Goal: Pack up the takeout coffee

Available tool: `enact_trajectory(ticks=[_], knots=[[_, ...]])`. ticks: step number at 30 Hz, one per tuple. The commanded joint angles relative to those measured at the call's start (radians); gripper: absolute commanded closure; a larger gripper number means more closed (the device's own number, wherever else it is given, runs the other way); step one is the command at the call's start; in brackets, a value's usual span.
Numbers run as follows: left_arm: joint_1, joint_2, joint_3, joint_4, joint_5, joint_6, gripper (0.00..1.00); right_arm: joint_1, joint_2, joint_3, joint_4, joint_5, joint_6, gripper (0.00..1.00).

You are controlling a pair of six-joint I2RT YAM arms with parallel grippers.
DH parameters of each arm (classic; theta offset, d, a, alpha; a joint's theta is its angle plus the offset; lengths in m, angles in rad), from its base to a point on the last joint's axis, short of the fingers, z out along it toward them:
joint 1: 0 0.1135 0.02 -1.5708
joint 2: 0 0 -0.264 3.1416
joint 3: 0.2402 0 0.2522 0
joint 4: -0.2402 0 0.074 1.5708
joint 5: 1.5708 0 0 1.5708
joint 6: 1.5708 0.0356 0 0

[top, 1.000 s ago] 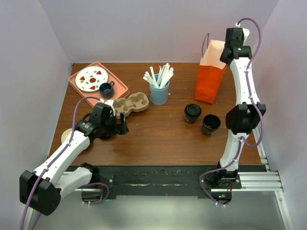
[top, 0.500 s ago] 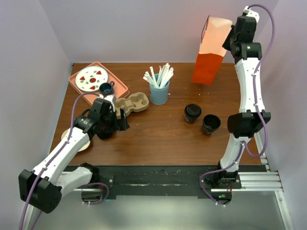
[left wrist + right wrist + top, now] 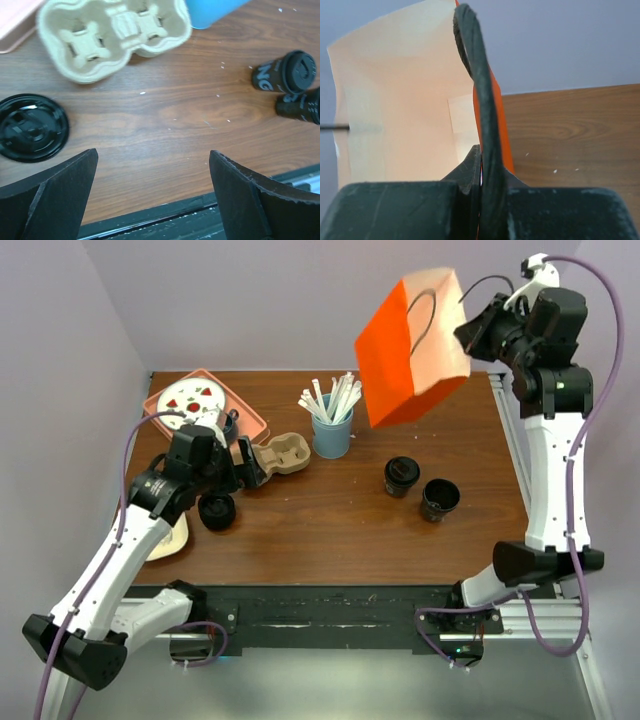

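Brown wood desk (image 3: pixel 330 535), rail along front edge. Directly on it:
- pink tray (image 3: pixel 250 417), back left corner
- cardboard cup carrier (image 3: pixel 285 454), just right of tray, upright, both pockets empty
- blue cup (image 3: pixel 331 436) full of white sticks, behind and right of carrier, near it
- lidded black coffee cup (image 3: pixel 401 476), right of centre
- second black cup (image 3: pixel 440 499), just beside first, apart
- black lid (image 3: pixel 217 511), loose, front left
- beige disc (image 3: pixel 168 540), near left edge, partly under arm

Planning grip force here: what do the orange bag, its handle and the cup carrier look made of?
The orange bag: thin matte paper, likely; light glows through its pale inner wall. Its handle: dark twisted cord, by its spiral strands. The cup carrier: moulded pulp fibre, apparently; beige, dull, soft rounded edges.
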Motion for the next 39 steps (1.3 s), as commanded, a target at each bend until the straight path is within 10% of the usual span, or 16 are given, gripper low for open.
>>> enact_trajectory(ticks=[1, 22, 39], knots=[[0.003, -0.052, 0.044, -0.027, -0.136, 0.001, 0.02, 0.059, -0.083, -0.1, 0.018, -0.181, -0.029, 1.0], [-0.008, -0.017, 0.134, -0.164, -0.28, -0.023, 0.0, 0.525, -0.296, -0.627, -0.068, -0.344, -0.329, 1.0], [-0.006, 0.038, 0.042, -0.09, -0.262, -0.011, 0.09, 0.58, -0.207, -0.675, -0.048, -0.338, -0.525, 0.97]])
